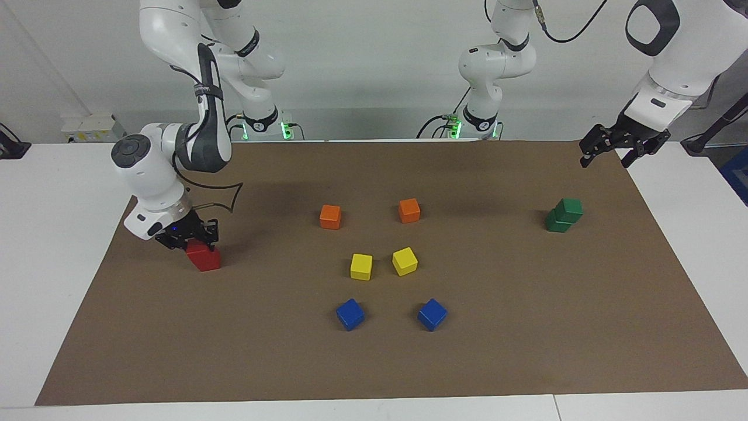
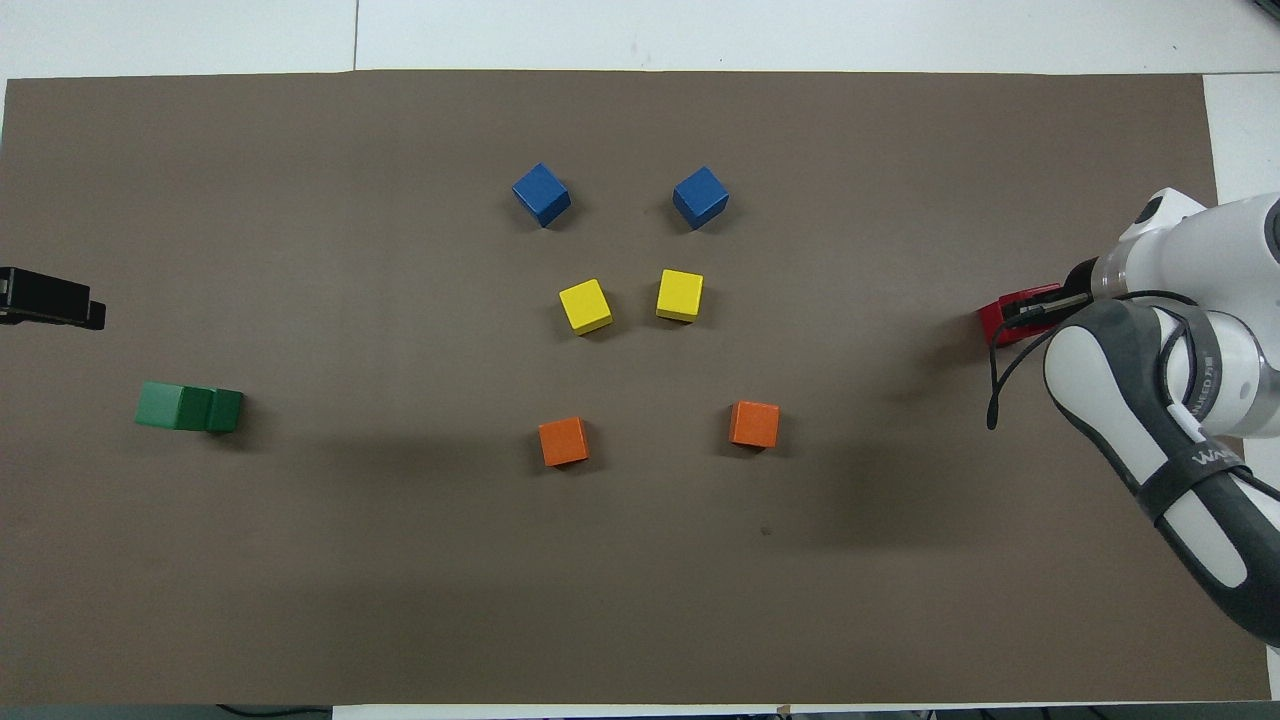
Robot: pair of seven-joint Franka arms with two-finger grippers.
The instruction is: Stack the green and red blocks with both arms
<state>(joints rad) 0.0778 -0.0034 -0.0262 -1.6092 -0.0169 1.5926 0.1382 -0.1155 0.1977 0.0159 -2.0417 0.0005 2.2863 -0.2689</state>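
Two dark green blocks are stacked, the upper green block (image 1: 569,209) sitting a little askew on the lower one (image 1: 557,223), toward the left arm's end of the mat; the stack also shows in the overhead view (image 2: 188,407). My left gripper (image 1: 608,159) is open and empty, raised over the middle of the mat's left side; it shows at the edge of the overhead view (image 2: 50,302). My right gripper (image 1: 190,238) is closed on one red block (image 1: 204,258) that rests on another at the right arm's end of the mat, seen partly covered from overhead (image 2: 1000,320). The second red block is in view under the held one.
In the middle of the brown mat (image 1: 526,327) lie two orange cubes (image 1: 330,216) (image 1: 409,210), two yellow cubes (image 1: 361,266) (image 1: 404,261) and two blue cubes (image 1: 350,314) (image 1: 432,314), the blue ones farthest from the robots.
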